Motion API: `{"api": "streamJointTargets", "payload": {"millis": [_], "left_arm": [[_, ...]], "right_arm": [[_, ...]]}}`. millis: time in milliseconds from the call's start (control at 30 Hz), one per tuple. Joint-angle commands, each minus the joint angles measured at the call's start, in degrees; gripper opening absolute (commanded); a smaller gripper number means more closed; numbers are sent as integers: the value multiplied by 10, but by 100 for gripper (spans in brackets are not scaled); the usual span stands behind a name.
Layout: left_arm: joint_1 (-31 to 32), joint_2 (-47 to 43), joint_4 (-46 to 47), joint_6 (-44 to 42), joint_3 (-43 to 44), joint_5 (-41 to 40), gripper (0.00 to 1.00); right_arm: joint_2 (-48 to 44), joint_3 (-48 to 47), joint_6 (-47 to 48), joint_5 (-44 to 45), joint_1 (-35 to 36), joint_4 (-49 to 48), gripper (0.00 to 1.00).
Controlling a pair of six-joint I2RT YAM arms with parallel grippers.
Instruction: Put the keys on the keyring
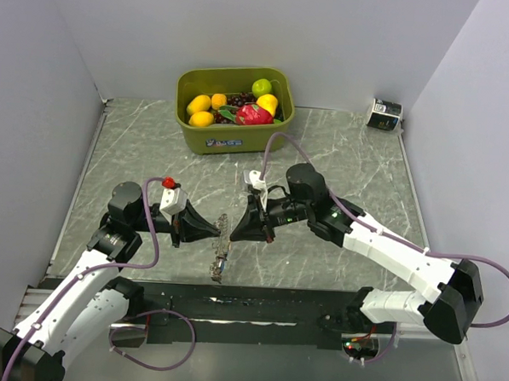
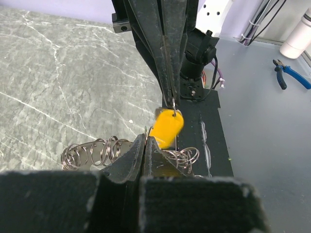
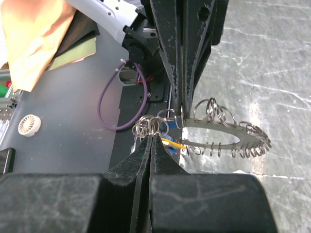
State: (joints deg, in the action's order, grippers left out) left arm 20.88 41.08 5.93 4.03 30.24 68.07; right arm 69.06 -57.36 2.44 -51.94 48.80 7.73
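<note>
At table centre, the left gripper (image 1: 211,231) and the right gripper (image 1: 238,231) meet tip to tip, the left reaching in from 9 o'clock and the right from 3 o'clock.

Left gripper: fingers pressed together on the keyring (image 3: 233,138), a flat metal loop strung with many small split rings. In the left wrist view these rings spread to either side of its tips.

Right gripper: fingers together, pinched on the small loop at the top of the yellow-headed key (image 2: 166,127), which hangs just below its tips and just beside the left gripper's tips.

A bundle of metal trails from the meeting point toward 6 o'clock, near the table's (image 1: 350,161) near edge. A trace of blue shows beside the yellow in the right wrist view; other key colours cannot be made out.

At 12 o'clock, well apart, stands a green bin (image 1: 189,132) of fruit (image 1: 254,114). At 2 o'clock, by the back wall, sits a small dark box (image 1: 384,114). Blue-handled pliers (image 2: 291,76) lie on the grey surface beyond the table edge.
</note>
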Motion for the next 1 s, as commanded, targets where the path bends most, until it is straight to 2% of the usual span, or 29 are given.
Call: {"api": "streamJointTargets", "payload": {"millis": [0, 967], "left_arm": [[3, -3, 19, -10, 31, 6, 1], [5, -9, 18, -12, 28, 5, 1]], "right_arm": [[5, -35, -4, -4, 9, -22, 0], [45, -66, -9, 73, 19, 12, 0]]}}
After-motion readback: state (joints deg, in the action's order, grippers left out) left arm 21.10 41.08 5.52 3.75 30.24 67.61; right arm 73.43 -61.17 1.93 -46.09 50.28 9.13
